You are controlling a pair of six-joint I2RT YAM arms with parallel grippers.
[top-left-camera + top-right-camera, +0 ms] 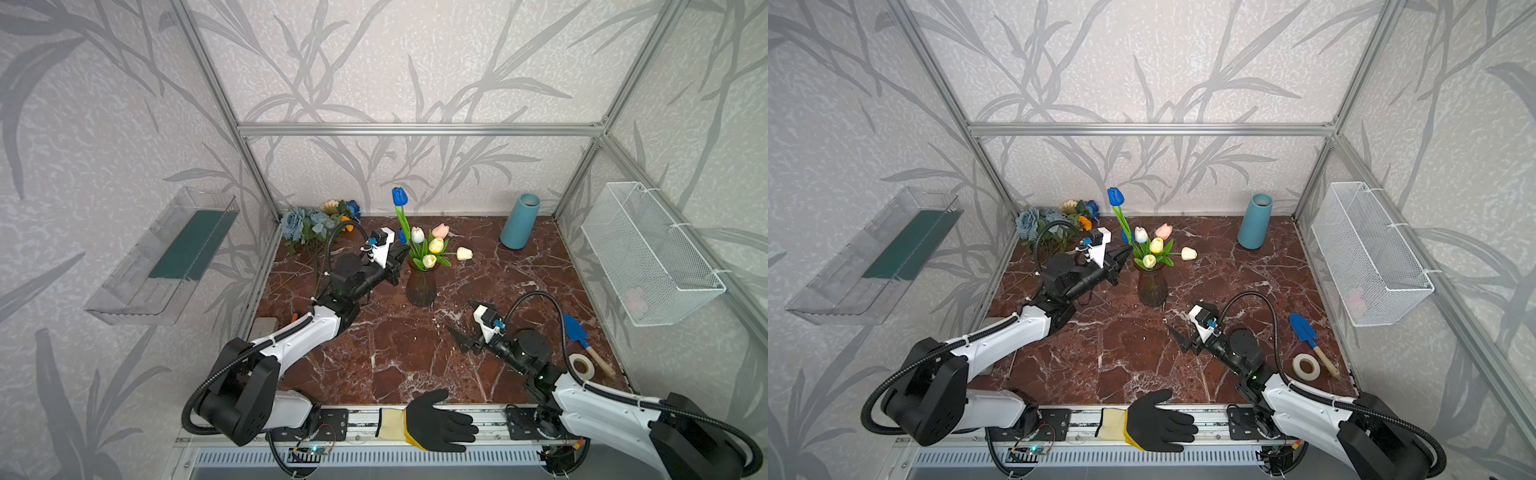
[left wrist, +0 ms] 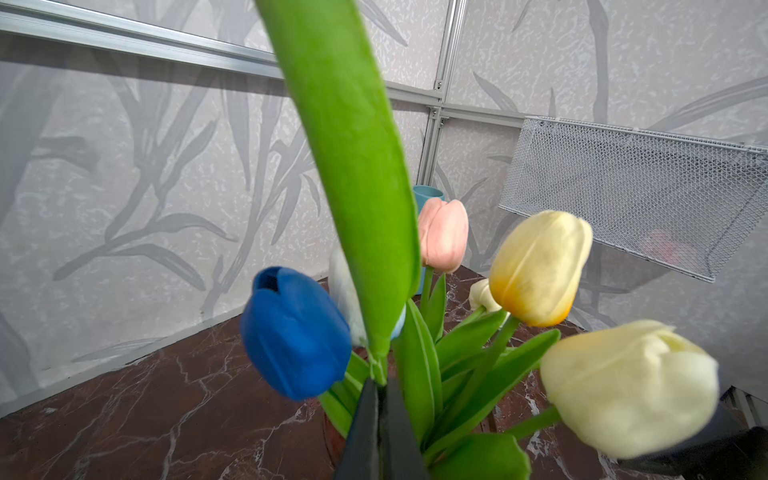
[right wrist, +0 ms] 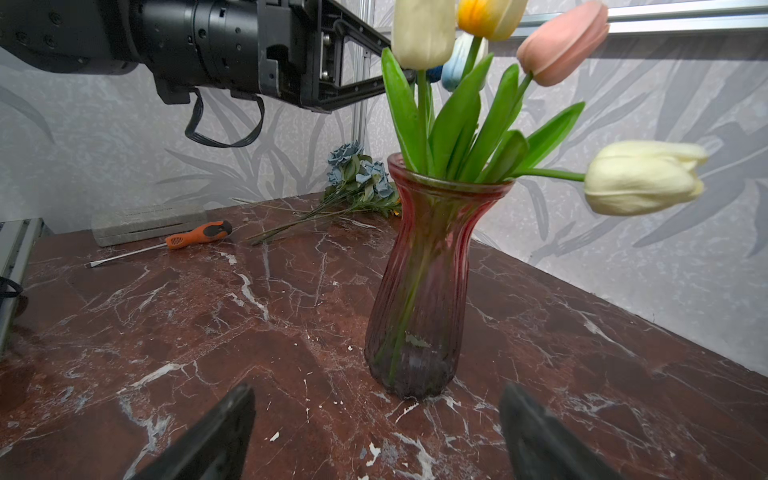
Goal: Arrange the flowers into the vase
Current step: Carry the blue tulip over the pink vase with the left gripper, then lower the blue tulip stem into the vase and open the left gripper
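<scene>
- Vase (image 3: 419, 291): ribbed reddish glass, waisted, flared rim; seen upright just ahead of the right gripper (image 3: 376, 415), not touched.
- Tulips (image 1: 434, 246): smooth waxy heads, flat green blade leaves, stems seated in the vase.
- Blue tulip (image 1: 400, 196): stem pinched by the left gripper (image 2: 379, 388), jaws pressed together beside the vase rim; arm stretched forward.
- Right gripper: jaws spread wide, held low over the veined marble table (image 3: 166, 332).

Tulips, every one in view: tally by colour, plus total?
Blue tulips: 2
White tulip: 1
Pink tulip: 1
Yellow tulip: 1
Cream tulips: 2
Total: 7
</scene>
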